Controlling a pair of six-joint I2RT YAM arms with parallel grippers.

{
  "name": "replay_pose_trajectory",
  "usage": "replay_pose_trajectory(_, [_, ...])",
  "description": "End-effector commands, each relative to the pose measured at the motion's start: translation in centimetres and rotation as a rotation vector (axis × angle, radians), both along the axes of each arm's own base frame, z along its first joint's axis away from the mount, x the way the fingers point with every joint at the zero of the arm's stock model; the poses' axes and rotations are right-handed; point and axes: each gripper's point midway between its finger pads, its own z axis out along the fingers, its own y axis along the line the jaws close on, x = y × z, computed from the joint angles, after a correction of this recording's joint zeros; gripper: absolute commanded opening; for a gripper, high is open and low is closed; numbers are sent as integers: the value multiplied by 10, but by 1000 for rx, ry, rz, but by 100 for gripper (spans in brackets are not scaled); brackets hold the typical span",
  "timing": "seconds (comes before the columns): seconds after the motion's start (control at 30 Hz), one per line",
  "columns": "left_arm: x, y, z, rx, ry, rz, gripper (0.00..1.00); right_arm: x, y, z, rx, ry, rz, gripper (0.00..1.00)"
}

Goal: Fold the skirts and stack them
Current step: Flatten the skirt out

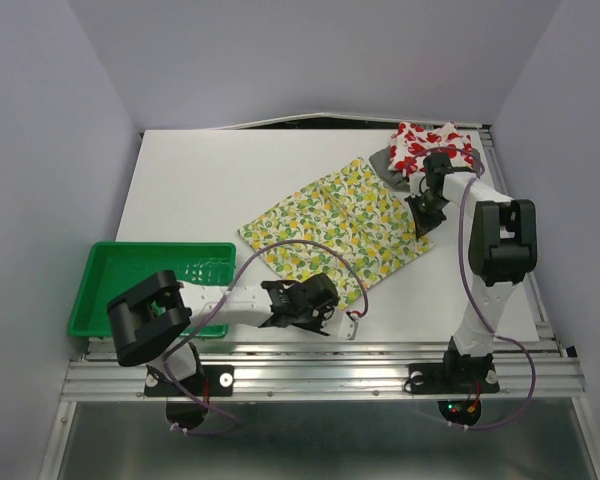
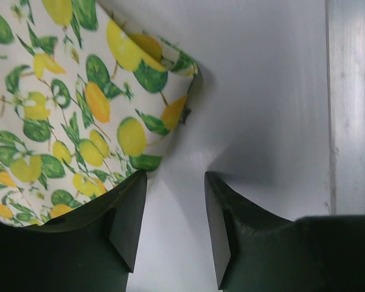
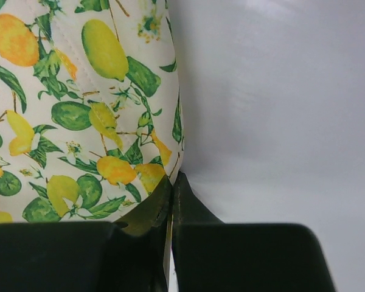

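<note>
The lemon-print skirt lies spread flat in the middle of the table. The red-print skirt lies bunched at the back right, on top of the grey skirt. My left gripper is open at the lemon skirt's near corner; in the left wrist view its gripper has bare table between the jaws, and the skirt's curled corner lies just ahead and left. My right gripper is at the skirt's right edge; in the right wrist view it is shut on the hem of the lemon skirt.
A green plastic tray sits at the near left beside the left arm. The aluminium rail of the table's front edge runs close to my left gripper. The table's right edge is near the right arm.
</note>
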Motion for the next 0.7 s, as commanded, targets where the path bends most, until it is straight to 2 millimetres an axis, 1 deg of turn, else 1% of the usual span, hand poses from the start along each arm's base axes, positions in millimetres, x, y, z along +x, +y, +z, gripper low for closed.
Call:
replay_pose_trajectory(0.0, [12, -49, 16, -80, -66, -17, 52, 24, 3, 0, -7, -57, 1, 1])
replay_pose_trajectory(0.03, [8, -55, 16, -84, -68, -31, 51, 25, 2, 0, -14, -58, 2, 1])
replay_pose_trajectory(0.1, [3, -60, 13, -74, -86, -57, 51, 24, 0, -1, -25, -56, 9, 1])
replay_pose_trajectory(0.2, [-2, -56, 13, -46, -122, -79, 52, 22, -1, -2, -29, -55, 11, 1])
replay_pose_trajectory(0.27, [-11, -53, 15, -38, -131, -104, 52, 21, 0, -2, -28, -58, 16, 1])
replay_pose_trajectory(0.3, [-12, -50, 23, -45, -138, -102, 53, 19, -1, -3, -30, -57, 17, 1])
replay_pose_trajectory(0.33, [-13, -47, 26, -42, -138, -98, 54, 19, -1, -3, -31, -60, 18, 1])
replay_pose_trajectory(0.37, [-12, -47, 31, -41, -142, -91, 55, 18, -1, -3, -33, -59, 19, 1])
replay_pose_trajectory(0.4, [-12, -41, 33, -23, -141, -79, 55, 19, -1, -3, -33, -62, 21, 1])
replay_pose_trajectory(0.5, [-6, -32, 40, -7, -175, -60, 57, 17, -2, -3, -34, -60, 25, 1])
replay_pose_trajectory(0.57, [-4, -30, 42, -16, -191, -65, 58, 18, -1, -1, -33, -61, 27, 1])
replay_pose_trajectory(0.67, [1, -35, 46, -37, -223, -69, 59, 19, 0, 1, -24, -65, 25, 1])
